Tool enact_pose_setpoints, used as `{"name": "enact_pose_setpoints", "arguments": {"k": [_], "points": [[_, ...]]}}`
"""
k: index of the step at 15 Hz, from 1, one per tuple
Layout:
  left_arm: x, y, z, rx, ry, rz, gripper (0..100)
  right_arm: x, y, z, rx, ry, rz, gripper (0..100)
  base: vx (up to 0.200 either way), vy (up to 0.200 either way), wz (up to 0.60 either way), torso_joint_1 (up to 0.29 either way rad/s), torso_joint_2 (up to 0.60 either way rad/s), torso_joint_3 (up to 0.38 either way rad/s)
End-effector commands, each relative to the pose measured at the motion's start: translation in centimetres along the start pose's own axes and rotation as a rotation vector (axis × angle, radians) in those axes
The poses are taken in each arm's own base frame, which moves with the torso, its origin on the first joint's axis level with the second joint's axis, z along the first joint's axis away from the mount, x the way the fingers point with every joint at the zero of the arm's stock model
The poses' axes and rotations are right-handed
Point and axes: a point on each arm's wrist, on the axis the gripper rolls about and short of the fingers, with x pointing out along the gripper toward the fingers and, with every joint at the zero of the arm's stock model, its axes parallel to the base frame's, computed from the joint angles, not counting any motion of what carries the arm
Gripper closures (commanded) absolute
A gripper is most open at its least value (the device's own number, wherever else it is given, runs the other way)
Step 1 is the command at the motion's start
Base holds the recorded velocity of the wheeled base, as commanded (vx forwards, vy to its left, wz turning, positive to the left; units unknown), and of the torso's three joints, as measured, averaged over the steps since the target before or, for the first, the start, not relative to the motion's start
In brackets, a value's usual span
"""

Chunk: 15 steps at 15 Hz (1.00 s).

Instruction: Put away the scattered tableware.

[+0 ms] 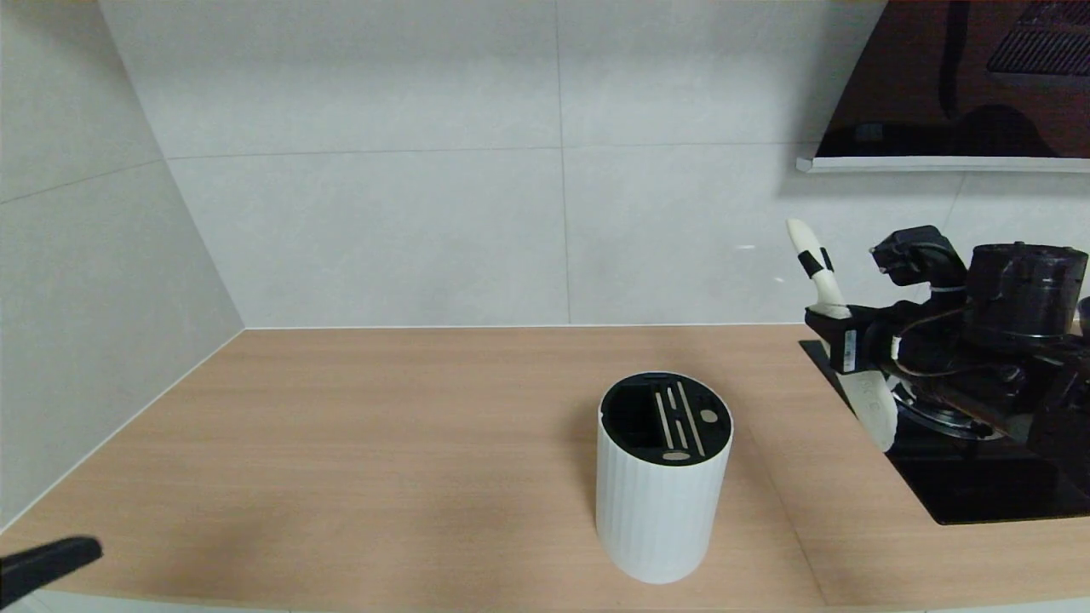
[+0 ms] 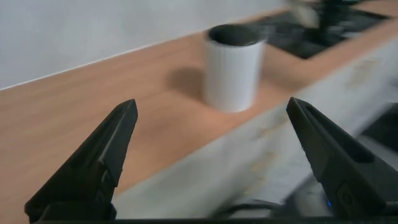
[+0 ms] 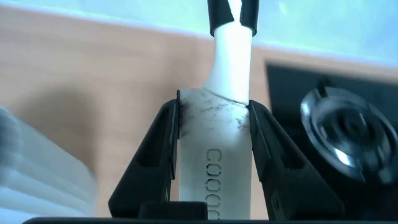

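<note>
Head view: the right gripper (image 1: 845, 339) clamps a knife (image 1: 877, 413) over the stove (image 1: 979, 494), right of the holder (image 1: 662, 502). The knife's long axis is steeply tilted, handle up toward the wall and blade tip down. Judged step: carrying it to the holder. The next move calls for aligning the blade over a slot.

Left wrist view: the left gripper (image 2: 211, 109) is spread wide and empty, well left of the holder.

Right wrist view: the fingers (image 3: 163, 155) grip the blade near the handle.

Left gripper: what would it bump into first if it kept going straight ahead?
Most likely the white holder on the counter, straight ahead of the left gripper. Depth is unclear, so the counter's edge might come first.
</note>
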Motion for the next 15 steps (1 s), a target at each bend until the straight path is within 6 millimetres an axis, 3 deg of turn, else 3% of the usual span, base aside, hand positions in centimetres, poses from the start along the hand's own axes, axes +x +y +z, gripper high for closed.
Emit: {"name": "enact_pose_setpoints", "arguments": {"k": [1, 2, 3, 5, 6, 7, 9, 12, 15], "points": [[8.4, 5.3, 3.1, -0.108, 0.107, -0.185, 0, 0.0, 1.6, 1.9, -0.005, -0.030, 0.054, 100, 0.000, 0.000, 0.00, 0.000, 0.00, 0.000], [9.8, 5.7, 3.0, -0.117, 0.111, -0.211, 0, 0.0, 2.1, 2.1, -0.009, -0.023, 0.073, 100, 0.000, 0.000, 0.00, 0.000, 0.00, 0.000], [13.0, 6.2, 2.6, -0.128, 0.114, -0.277, 0, -0.4, 3.9, 2.7, -0.016, -0.021, 0.129, 100, 0.000, 0.000, 0.00, 0.000, 0.00, 0.000], [16.6, 6.7, 1.8, -0.151, 0.121, -0.284, 0, -1.3, 5.9, 2.6, -0.012, -0.021, 0.194, 100, 0.000, 0.000, 0.00, 0.000, 0.00, 0.000], [17.1, 6.7, 1.7, -0.151, 0.118, -0.284, 0, -1.5, 6.2, 2.6, -0.007, -0.021, 0.201, 100, 0.000, 0.000, 0.00, 0.000, 0.00, 0.000], [19.0, 6.5, 0.6, -0.196, 0.120, -0.296, 0, -2.5, 8.1, 2.5, 0.002, -0.016, 0.231, 100, 0.000, 0.000, 0.00, 0.000, 0.00, 0.000], [20.6, 5.9, -0.1, -0.288, 0.089, -0.342, 0, -3.8, 10.1, 2.5, -0.012, -0.019, 0.225, 100, 0.000, 0.000, 0.00, 0.000, 0.00, 0.000], [22.6, 5.0, 0.0, -0.427, 0.001, -0.392, 0, -5.9, 10.7, 3.3, -0.004, -0.057, 0.267, 100, 0.000, 0.000, 0.00, 0.000, 0.00, 0.000], [24.7, 4.3, -0.7, -0.486, -0.054, -0.376, 0, -7.6, 12.4, 3.4, 0.020, -0.062, 0.351, 100, 0.000, 0.000, 0.00, 0.000, 0.00, 0.000]]}}
